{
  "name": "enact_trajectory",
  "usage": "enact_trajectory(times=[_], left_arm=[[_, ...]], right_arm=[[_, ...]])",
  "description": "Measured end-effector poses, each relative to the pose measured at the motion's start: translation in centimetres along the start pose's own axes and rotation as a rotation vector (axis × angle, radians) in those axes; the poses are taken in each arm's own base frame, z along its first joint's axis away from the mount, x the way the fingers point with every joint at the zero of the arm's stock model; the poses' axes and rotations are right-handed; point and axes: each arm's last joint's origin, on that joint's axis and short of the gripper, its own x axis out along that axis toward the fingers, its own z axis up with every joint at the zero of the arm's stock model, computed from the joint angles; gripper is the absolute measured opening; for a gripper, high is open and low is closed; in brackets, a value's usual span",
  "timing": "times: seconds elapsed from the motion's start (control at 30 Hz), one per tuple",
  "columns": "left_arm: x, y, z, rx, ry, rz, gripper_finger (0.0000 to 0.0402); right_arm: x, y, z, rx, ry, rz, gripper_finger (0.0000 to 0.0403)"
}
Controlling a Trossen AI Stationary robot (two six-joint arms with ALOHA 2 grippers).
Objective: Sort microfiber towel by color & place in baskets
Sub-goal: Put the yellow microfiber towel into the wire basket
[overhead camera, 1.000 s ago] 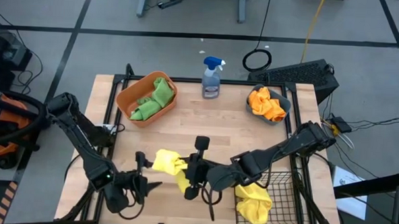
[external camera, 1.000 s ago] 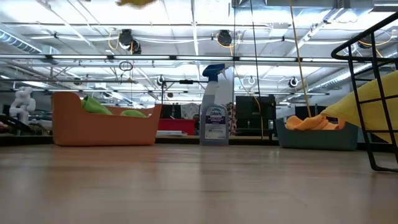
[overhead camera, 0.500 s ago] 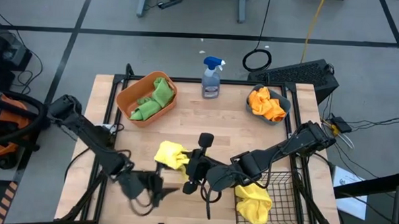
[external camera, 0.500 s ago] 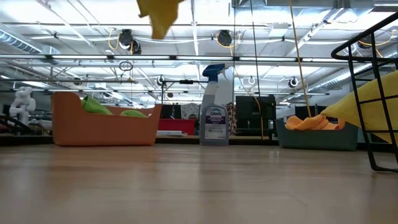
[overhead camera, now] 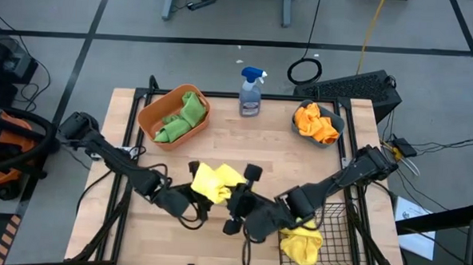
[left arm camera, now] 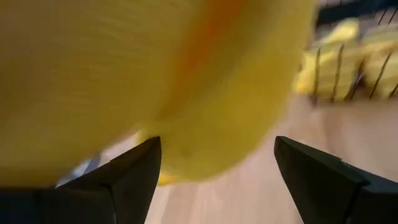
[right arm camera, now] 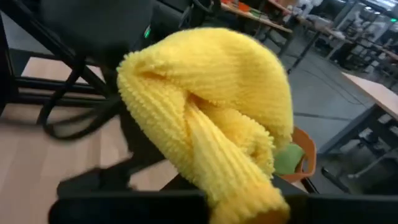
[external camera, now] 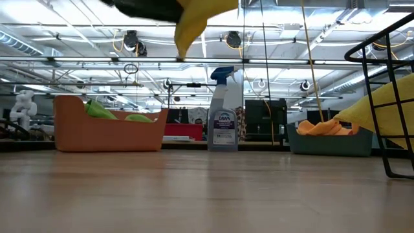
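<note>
A yellow microfiber towel (overhead camera: 214,182) is held over the table's near middle by my right gripper (overhead camera: 230,198), which is shut on it. In the low view the towel (external camera: 194,22) hangs well above the tabletop. My left gripper (overhead camera: 192,204) is just left of the towel and open; in its wrist view the towel (left arm camera: 155,81) fills the picture ahead of the spread fingers. The orange tub (overhead camera: 173,116) holds green towels, the teal bin (overhead camera: 337,125) holds orange ones, and the black wire basket (overhead camera: 336,225) holds a yellow towel (overhead camera: 300,237). My right gripper pinches a bunched fold of the yellow towel (right arm camera: 242,199), coming from the table's right. The cloth itself covers the fingertips. The towel bulges out ahead of the fingers and is lifted clear of the table, a slack end hanging down (external camera: 184,45). My left gripper: I cannot tell whether it touches the towel.
A blue-topped spray bottle (overhead camera: 252,92) stands at the far edge between tub and bin. The wire basket sits at the near right corner under my right arm. Bare wood shows in the table's middle and along its near left.
My left gripper has moved toward the table's right and far edge, closing in on the towel. My right gripper has carried the towel a little right; the towel stays lifted, and more of it now hangs into the low view.
</note>
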Motion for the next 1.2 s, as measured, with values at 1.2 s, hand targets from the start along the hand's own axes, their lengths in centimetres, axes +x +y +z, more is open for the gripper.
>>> enact_trajectory(times=[1.2], left_arm=[[2.7, 0.3, -2.6, -0.304, -0.367, -0.58, 0.0312]], right_arm=[[-1.5, 1.3, -0.6, 0.02, 0.008, -0.018, 0.0015]])
